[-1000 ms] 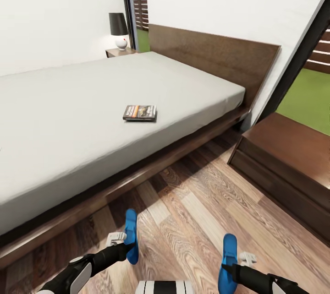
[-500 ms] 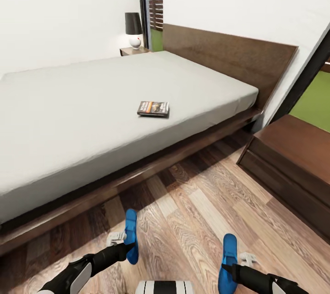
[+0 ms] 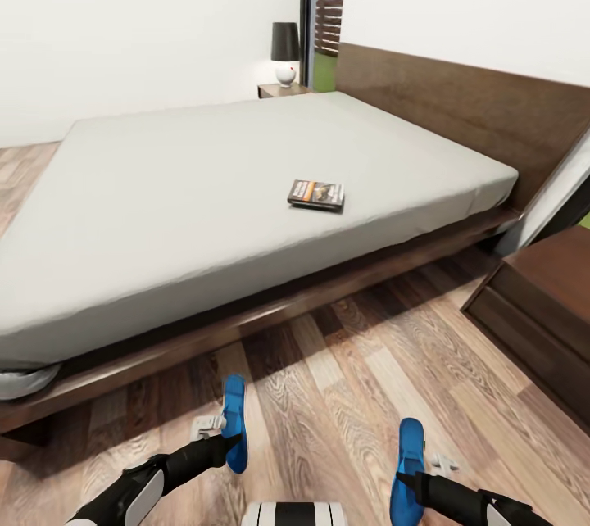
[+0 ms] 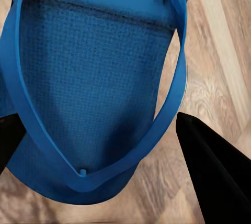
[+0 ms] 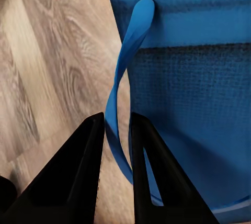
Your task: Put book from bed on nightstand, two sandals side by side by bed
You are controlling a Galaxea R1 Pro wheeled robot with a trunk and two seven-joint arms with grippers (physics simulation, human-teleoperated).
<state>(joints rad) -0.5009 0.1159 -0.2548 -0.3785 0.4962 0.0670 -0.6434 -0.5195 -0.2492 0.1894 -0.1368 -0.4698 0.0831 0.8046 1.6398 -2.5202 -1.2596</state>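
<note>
each gripper's carrying a blue sandal above the floor beside the bed (image 3: 246, 182): right gripper (image 5: 116, 130) pinches the right sandal (image 5: 193, 93) by its strap, left gripper (image 3: 215, 428) looks clamped on the left sandal (image 4: 89, 88).

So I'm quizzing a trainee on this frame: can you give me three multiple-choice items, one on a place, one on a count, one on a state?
1. Where is the book?
A on the mattress
B on the floor
C on a nightstand

2. How many blue sandals are visible?
A one
B two
C three

3. The right tool is
A wide open
B shut on a sandal strap
C holding the book

Answers:
1 A, it lies flat on the bed.
2 B, the left sandal and the right sandal.
3 B, its fingers pinch the strap.
</note>
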